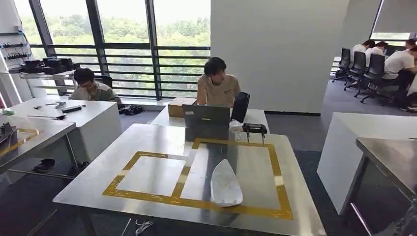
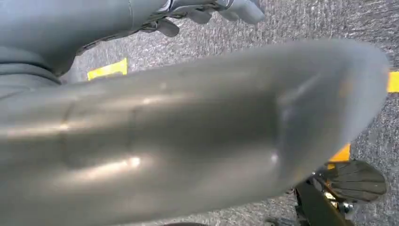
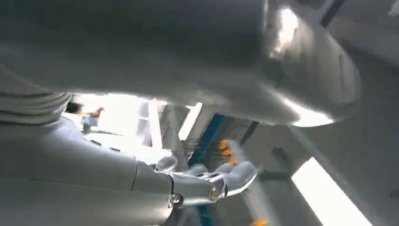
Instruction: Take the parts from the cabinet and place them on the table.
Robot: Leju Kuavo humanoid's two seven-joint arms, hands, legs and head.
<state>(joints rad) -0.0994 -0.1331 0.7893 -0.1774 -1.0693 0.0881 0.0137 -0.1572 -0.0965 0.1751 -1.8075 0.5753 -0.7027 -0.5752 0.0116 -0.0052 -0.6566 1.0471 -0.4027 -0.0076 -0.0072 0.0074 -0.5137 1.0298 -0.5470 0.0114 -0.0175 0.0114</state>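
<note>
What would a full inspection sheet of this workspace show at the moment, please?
Surface: shiny steel table marked with yellow tape rectangles.
Job's things: pale curved metal part lies in the right rectangle.
Clutter: grey laptop and small black device at the table's far edge.
Hands: left hand and right hand; cannot tell whether either holds anything.
Cables: a pale cord, apparently, on the floor.
Surroundings: seated person behind the laptop, another person at a white desk; large windows.
</note>
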